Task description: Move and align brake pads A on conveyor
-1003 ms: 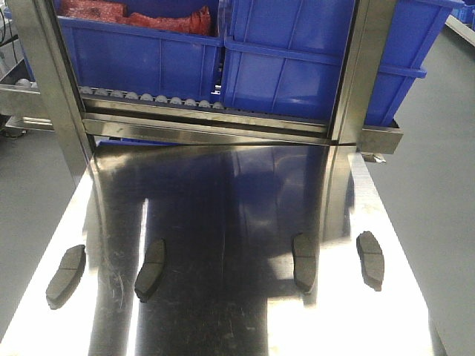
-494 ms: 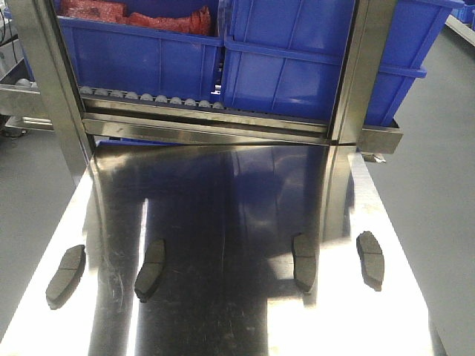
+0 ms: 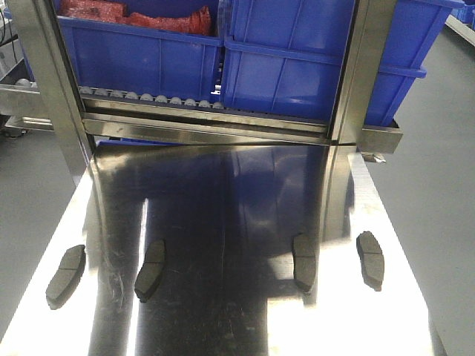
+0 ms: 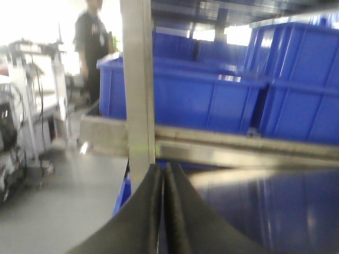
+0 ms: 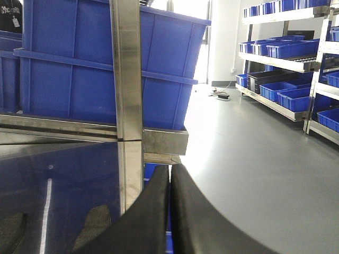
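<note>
While the left hand (image 4: 163, 173) and right hand (image 5: 169, 173) sit closed and empty, 1 blue bin (image 3: 141, 63) holds red material (image 3: 133, 15).

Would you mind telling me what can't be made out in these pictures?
Conveyor: front view, mostly hidden by the blue bins.
Red contents of the blue bin: front view, cut off by the top edge.
Person: left wrist view, blurred, face cut off by the top edge.
Brake pads: right wrist view, dim, partly hidden by the right gripper.
</note>
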Tool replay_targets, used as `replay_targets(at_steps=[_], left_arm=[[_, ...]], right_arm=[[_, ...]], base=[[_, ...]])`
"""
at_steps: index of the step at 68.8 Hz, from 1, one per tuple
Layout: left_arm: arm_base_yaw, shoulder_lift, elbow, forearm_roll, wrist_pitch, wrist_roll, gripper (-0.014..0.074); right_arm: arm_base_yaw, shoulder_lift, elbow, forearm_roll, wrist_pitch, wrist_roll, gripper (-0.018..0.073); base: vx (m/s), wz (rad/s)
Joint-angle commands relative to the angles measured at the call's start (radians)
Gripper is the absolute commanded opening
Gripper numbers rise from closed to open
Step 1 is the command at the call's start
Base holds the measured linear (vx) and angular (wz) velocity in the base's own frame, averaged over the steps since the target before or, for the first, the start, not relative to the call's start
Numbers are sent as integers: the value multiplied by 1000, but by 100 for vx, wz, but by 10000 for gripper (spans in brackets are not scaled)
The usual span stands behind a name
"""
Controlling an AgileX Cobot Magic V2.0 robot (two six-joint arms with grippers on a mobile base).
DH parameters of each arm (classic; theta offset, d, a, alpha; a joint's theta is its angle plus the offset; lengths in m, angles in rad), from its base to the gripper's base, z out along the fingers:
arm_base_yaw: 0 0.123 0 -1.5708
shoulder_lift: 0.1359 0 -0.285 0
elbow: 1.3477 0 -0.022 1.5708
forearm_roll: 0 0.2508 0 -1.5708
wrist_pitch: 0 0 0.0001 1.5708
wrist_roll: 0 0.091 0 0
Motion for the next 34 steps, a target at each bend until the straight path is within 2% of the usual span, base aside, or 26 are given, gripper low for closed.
replay_targets(at_steps=[1,9,24,29,34], left_arm=[[-5,123,-124,-1,75,10,-6],[-5,247,-226,-2,231,70,-6],[-5,438,-382,-19,584,71,-6],[-5,482,-406,-36,640,71,-6],[-5,502,-409,-69,649,71,-6]], right_arm=[[-7,-12,10,-9,-72,-7,-11],[-7,-12,10,-9,-72,-7,-11],[-7,-12,10,-9,-72,-7,-11],[-7,-12,10,-9,-72,-7,-11],[-7,-12,10,-9,-72,-7,-11]], base=[[0,0],[0,0],[0,0],[0,0],[0,0]])
